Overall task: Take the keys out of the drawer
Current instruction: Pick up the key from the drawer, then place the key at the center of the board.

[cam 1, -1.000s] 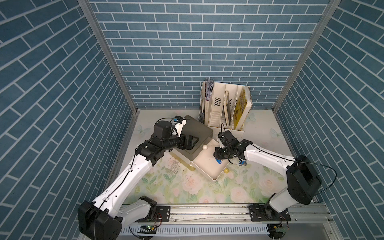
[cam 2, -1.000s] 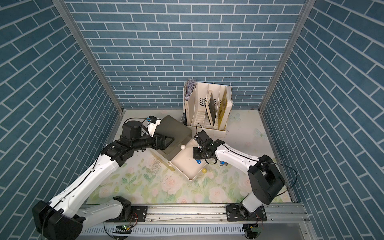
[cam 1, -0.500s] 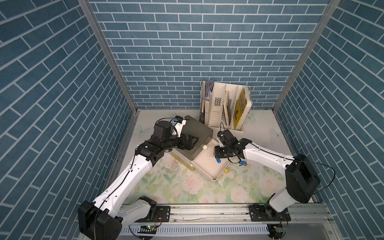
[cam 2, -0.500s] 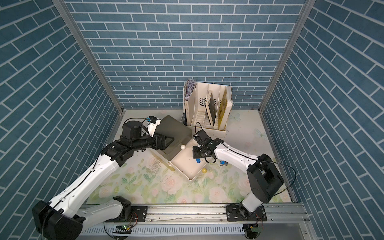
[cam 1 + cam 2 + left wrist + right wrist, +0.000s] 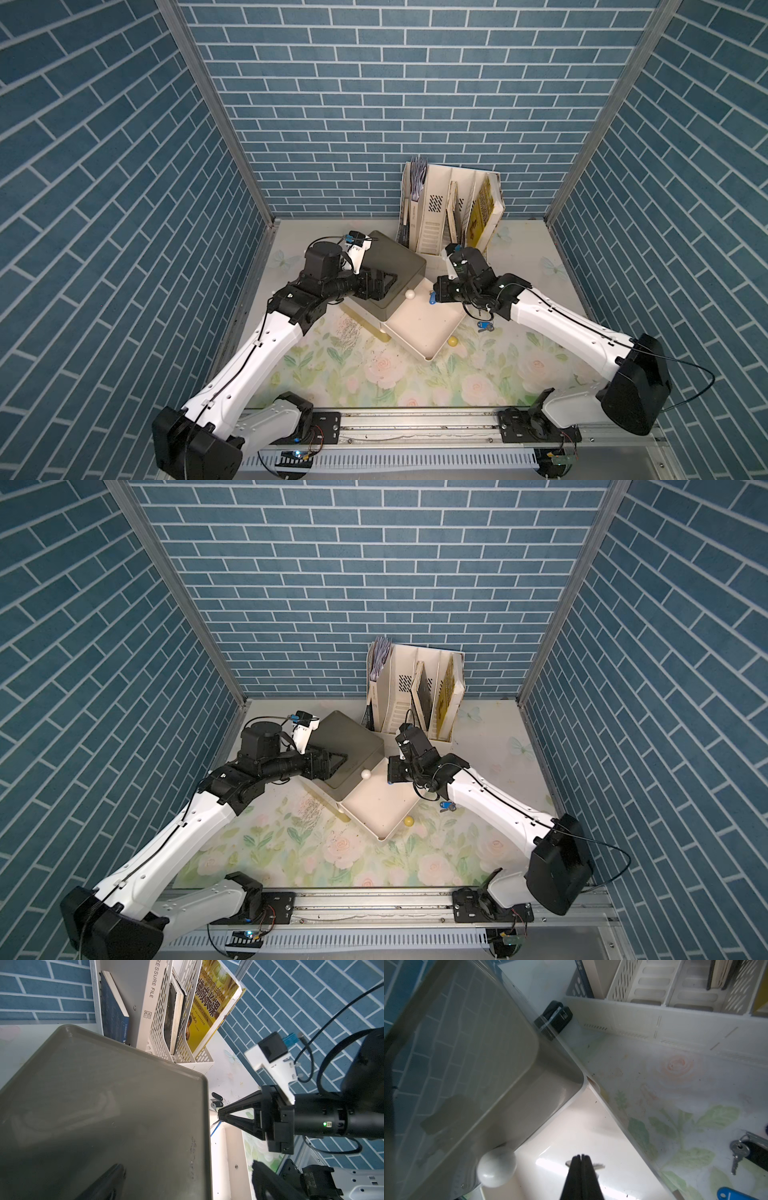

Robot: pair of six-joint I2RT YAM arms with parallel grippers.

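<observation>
A grey-topped drawer unit (image 5: 390, 266) is set on the flowered worktop (image 5: 365, 374), just in front of a white file rack (image 5: 436, 216) in which books (image 5: 484, 208) are stood. A cream drawer (image 5: 419, 328) is seen pulled open at the bottom of the unit. A yellow knob (image 5: 453, 341) is fixed to the drawer's front, and a white knob (image 5: 410, 294) is seen on the unit's front above the drawer.

The right gripper (image 5: 437, 291) is held low over the back of the drawer, beside the white knob. In the right wrist view its jaws are seen clenched, with a sliver of metal pinched between them and showing on either side. A bunch of keys with a blue tag (image 5: 432, 297) is hung from the tip at the drawer's side wall. Whether the tag touches the drawer floor cannot be told.

A second bunch (image 5: 484, 326), also blue-tagged, is laid on the worktop just outside the drawer, partly under the right arm (image 5: 561, 328). In the left wrist view, keys with black fobs (image 5: 217, 1100) are seen laid on the worktop out beyond the side of the drawer.

The left gripper (image 5: 384, 283) is held over the top of the unit near its front edge. Its jaws are spread wide and nothing is grasped. One finger (image 5: 108, 1180) is placed over the grey top and the other beyond the edge. Whether the top is touched cannot be told.
</observation>
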